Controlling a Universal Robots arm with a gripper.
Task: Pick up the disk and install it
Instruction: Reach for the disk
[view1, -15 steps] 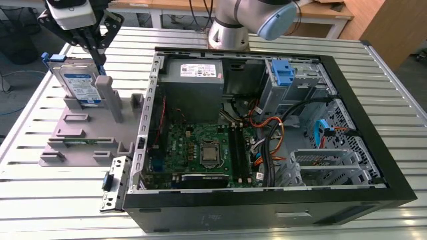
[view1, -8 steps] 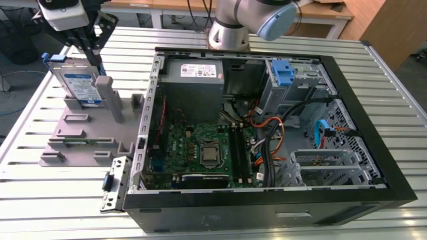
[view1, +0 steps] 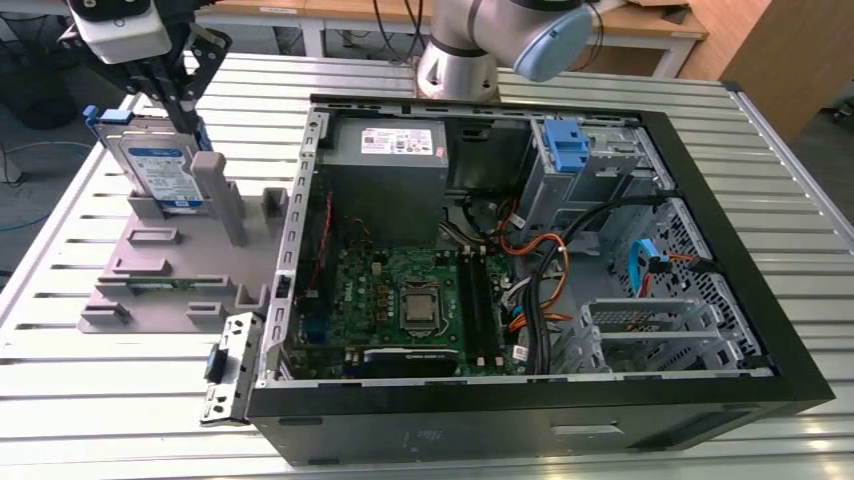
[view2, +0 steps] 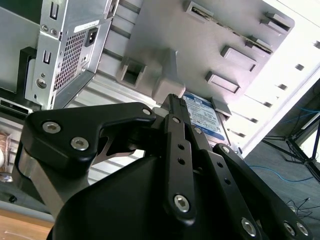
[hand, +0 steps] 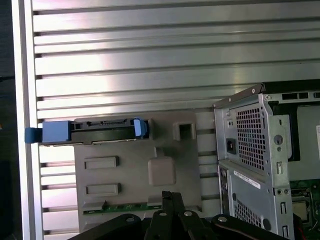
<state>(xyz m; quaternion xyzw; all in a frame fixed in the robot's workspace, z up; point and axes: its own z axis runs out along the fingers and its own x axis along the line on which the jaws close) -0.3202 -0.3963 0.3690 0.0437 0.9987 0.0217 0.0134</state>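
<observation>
On the exterior view's left, the flat silver metal disk with blue rails (view1: 159, 166) stands up in a grey plastic holder (view1: 167, 268), the black gripper (view1: 171, 95) sits at its top, its jaws are shut, and I think a good pick needs a straight pull up.

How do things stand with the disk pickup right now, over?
Gripper over the disk, contact unclear. Disk upright in the grey holder, outside the computer case. Nothing in the way.
</observation>
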